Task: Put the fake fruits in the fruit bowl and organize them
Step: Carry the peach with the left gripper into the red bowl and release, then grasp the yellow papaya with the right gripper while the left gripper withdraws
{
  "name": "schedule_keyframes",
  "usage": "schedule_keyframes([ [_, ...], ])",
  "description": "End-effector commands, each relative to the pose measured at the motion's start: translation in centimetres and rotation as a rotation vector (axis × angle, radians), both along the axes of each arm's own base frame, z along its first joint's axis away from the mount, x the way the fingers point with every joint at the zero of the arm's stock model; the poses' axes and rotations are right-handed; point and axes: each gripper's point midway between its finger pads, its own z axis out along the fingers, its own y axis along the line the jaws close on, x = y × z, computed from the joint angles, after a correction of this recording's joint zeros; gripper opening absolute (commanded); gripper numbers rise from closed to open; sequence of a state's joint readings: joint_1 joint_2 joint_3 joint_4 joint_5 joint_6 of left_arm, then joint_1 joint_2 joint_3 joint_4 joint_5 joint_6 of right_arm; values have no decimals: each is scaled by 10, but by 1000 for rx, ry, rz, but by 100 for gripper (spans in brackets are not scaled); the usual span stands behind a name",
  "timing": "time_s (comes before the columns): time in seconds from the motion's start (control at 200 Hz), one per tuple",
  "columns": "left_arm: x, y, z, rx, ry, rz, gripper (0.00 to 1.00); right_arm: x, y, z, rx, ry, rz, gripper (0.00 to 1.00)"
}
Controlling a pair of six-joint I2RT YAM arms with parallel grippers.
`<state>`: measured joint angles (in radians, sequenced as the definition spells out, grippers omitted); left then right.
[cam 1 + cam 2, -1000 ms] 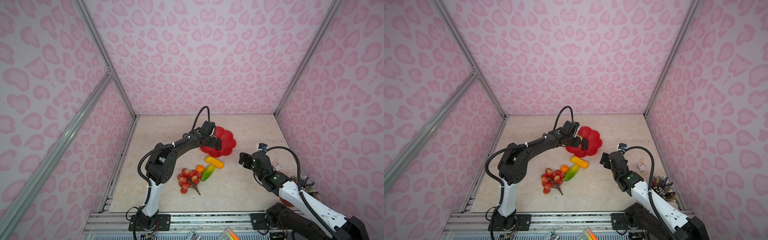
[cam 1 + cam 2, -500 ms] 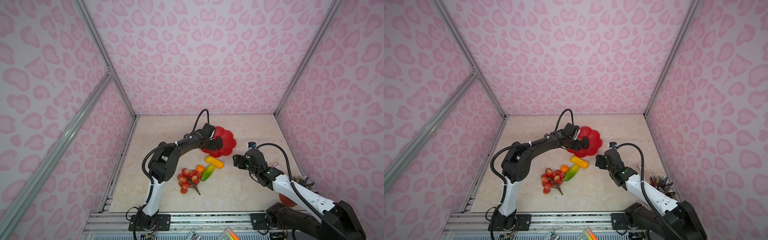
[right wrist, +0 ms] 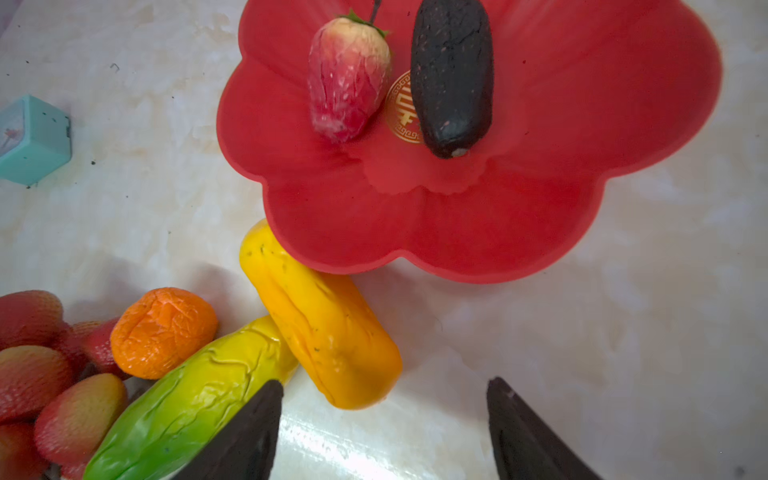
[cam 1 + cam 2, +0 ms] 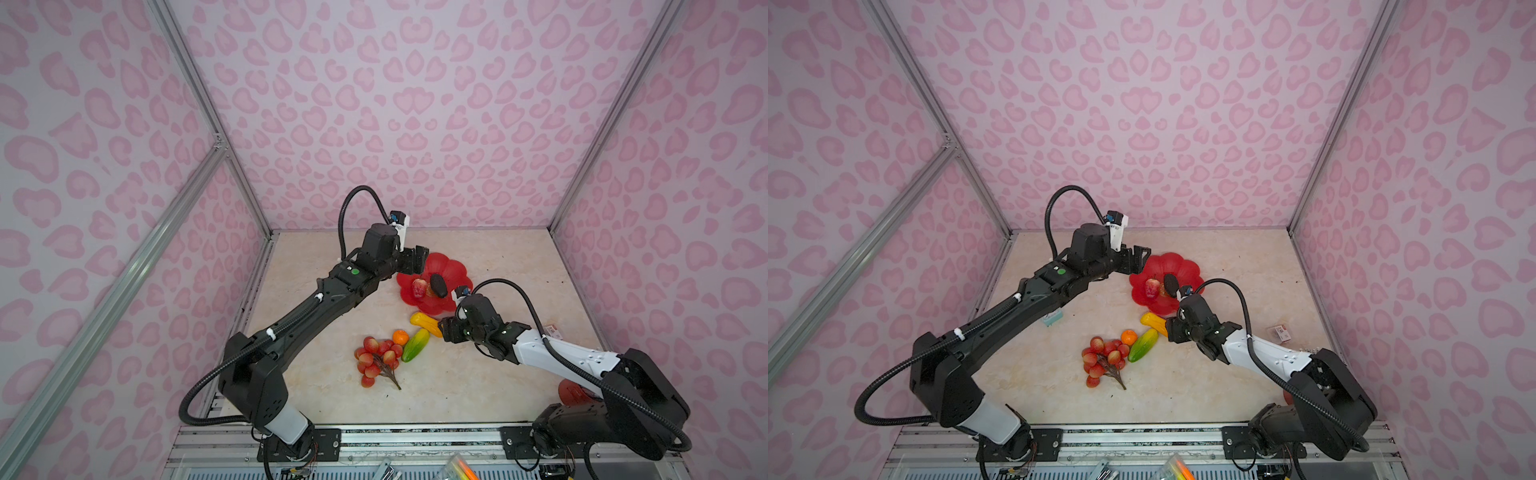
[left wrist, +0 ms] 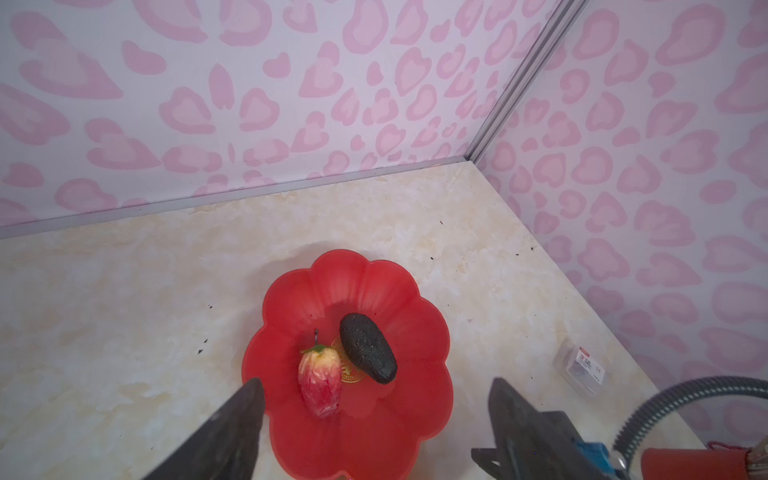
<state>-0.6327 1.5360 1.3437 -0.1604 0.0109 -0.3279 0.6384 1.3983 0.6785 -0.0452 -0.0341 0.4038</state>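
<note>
My left end effector (image 4: 417, 260) now stands open, raised high above the table. The avocado (image 4: 438, 285) it held a second ago lies in the bowl beside the strawberry (image 4: 419, 288). My right end effector (image 4: 446, 331) has come in from the right, just beside the yellow fruit (image 4: 424, 323).

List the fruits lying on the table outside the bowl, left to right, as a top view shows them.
Red grape bunch → orange tangerine → green-yellow oblong → yellow-orange oblong.

The avocado (image 4: 1170, 284) and strawberry (image 4: 1152, 288) lie together in the fruit bowl (image 4: 1185, 266).
</note>
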Motion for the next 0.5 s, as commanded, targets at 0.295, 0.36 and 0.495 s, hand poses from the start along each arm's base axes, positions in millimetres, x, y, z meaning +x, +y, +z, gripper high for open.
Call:
schedule_keyframes([
  [0.295,-69,92,-14,-74,-65,215,87,18,31,-20,-79,-12,68,75],
  [0.36,-81,104,-28,-69,-47,236,88,18,37,-27,-82,1,82,74],
  [0.495,-104,129,-53,-54,-10,290,88,16,48,-36,-91,19,102,66],
])
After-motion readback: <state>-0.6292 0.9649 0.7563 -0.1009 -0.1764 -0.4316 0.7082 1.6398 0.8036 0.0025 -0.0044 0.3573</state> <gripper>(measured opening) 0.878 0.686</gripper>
